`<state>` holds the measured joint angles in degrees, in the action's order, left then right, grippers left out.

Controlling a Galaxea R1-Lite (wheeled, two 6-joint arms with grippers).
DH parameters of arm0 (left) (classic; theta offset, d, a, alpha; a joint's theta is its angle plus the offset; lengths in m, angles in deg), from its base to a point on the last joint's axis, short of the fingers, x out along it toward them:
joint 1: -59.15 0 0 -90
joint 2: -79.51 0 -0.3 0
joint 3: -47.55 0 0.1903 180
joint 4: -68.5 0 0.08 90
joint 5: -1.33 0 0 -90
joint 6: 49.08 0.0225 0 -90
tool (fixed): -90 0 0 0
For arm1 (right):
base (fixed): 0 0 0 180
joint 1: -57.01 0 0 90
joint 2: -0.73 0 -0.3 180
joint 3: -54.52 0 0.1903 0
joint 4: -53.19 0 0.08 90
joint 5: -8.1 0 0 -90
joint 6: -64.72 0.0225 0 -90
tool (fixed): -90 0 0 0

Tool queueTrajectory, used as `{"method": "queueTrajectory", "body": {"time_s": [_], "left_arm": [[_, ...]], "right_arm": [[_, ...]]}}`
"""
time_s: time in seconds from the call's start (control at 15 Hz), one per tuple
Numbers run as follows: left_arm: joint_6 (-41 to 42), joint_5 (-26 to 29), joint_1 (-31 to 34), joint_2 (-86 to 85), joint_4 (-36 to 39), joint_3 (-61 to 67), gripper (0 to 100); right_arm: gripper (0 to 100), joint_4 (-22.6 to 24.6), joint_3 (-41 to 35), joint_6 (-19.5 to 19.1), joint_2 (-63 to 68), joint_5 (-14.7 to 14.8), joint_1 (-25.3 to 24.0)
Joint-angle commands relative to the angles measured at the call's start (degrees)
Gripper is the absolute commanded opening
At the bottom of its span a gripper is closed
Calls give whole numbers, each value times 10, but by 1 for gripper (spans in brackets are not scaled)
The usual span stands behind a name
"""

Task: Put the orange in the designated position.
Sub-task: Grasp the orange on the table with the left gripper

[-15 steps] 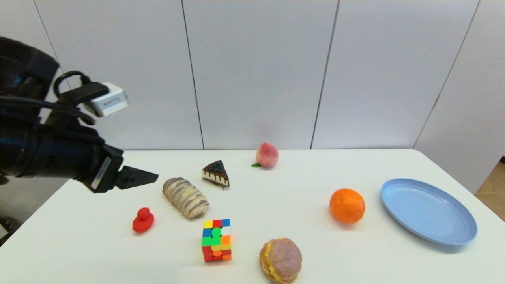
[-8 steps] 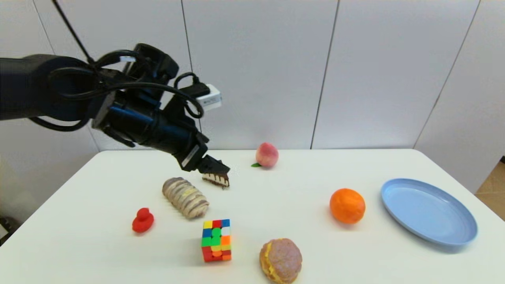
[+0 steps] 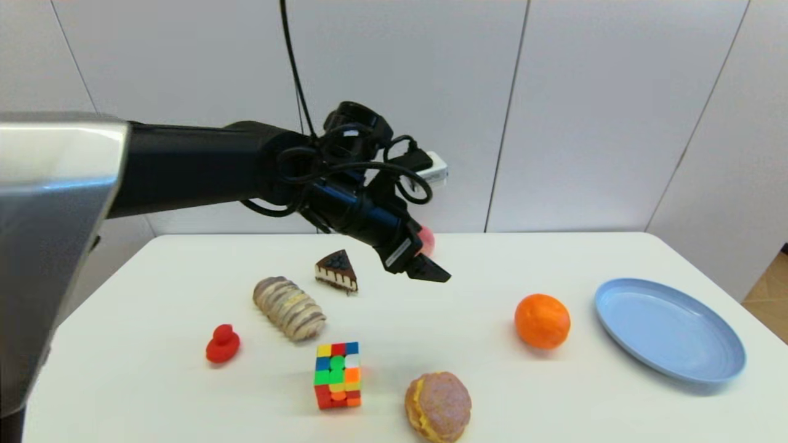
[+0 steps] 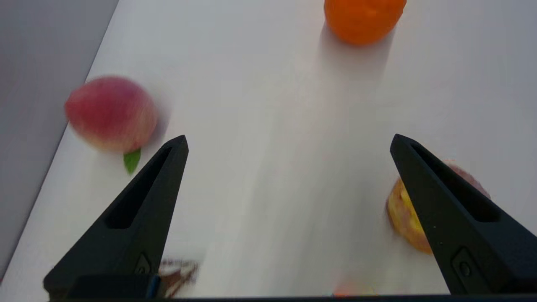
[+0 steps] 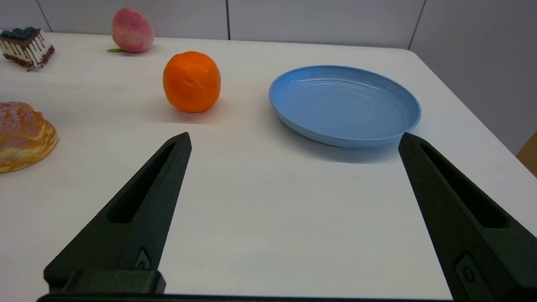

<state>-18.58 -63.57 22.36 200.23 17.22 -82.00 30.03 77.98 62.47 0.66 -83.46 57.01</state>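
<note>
Orange (image 3: 542,320) bright orange; plate (image 3: 669,330) light blue; peach (image 5: 132,29) pink-red.

A white table (image 3: 468,320) is carrying everything. Lying directly on it are an orange (image 3: 542,320), a light-blue oval plate (image 3: 669,330) just beside it, a peach (image 5: 131,30) near the far edge, a cake slice (image 3: 337,271), a striped bread roll (image 3: 289,307), a red duck (image 3: 223,344), a colourful puzzle cube (image 3: 337,374) and a cream puff (image 3: 438,405).
</note>
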Motion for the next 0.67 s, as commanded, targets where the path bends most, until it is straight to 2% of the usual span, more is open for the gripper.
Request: {"method": "queueTrajectory", "body": {"time_s": [0.07, 0.67], "left_arm": [[0, 2, -45, 95, 30, -70, 100], [-4, 3, -103, 166, 170, -70, 100]], "right_arm": [[100, 0, 0, 0, 1, 0, 0], [100, 1, 0, 0, 1, 0, 0]]}}
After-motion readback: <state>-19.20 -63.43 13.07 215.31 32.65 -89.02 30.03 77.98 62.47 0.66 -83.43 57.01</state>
